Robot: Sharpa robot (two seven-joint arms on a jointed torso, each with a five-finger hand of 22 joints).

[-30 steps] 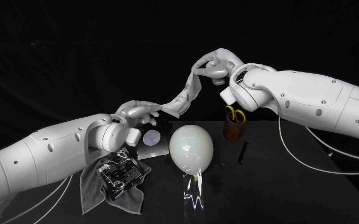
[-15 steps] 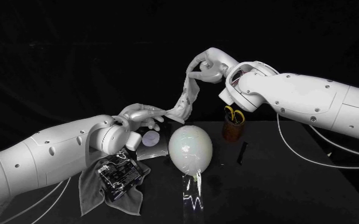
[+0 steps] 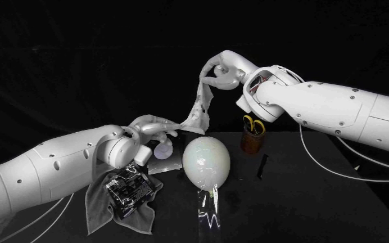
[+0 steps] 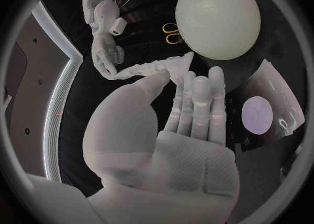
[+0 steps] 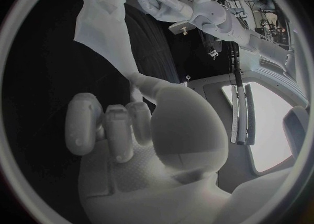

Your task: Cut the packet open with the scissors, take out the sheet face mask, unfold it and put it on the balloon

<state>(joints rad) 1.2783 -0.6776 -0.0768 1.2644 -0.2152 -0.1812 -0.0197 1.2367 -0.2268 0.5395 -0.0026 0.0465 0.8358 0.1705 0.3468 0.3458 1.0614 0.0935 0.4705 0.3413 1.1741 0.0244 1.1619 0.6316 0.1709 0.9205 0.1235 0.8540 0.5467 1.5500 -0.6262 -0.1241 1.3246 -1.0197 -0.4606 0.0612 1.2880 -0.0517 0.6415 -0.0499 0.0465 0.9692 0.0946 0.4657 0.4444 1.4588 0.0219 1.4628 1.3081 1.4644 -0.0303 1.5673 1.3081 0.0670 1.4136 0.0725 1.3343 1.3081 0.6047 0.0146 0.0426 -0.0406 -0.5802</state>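
Note:
The white sheet mask [image 3: 199,103] hangs as a twisted strip between my two hands, above the table. My right hand [image 3: 220,74] grips its upper end. My left hand [image 3: 154,126] pinches its lower end just left of the balloon's top. The pale oval balloon [image 3: 207,161] stands at the table's middle. In the left wrist view the mask [image 4: 152,68] runs from my left fingers [image 4: 196,90] to the right hand [image 4: 104,59], with the balloon [image 4: 217,14] beyond. In the right wrist view the mask [image 5: 104,25] rises from the right hand [image 5: 131,130] toward the left hand [image 5: 164,1].
The silver packet [image 3: 166,163] lies left of the balloon. Yellow-handled scissors [image 3: 253,124] stand in a dark cup [image 3: 253,142] to its right. A grey cloth [image 3: 113,206] with a black object lies front left. A thin black strip [image 3: 263,166] lies right of the balloon.
My right hand has moved a little left, and my left hand has sunk slightly. The mask now hangs steeper, closer to the balloon's top.

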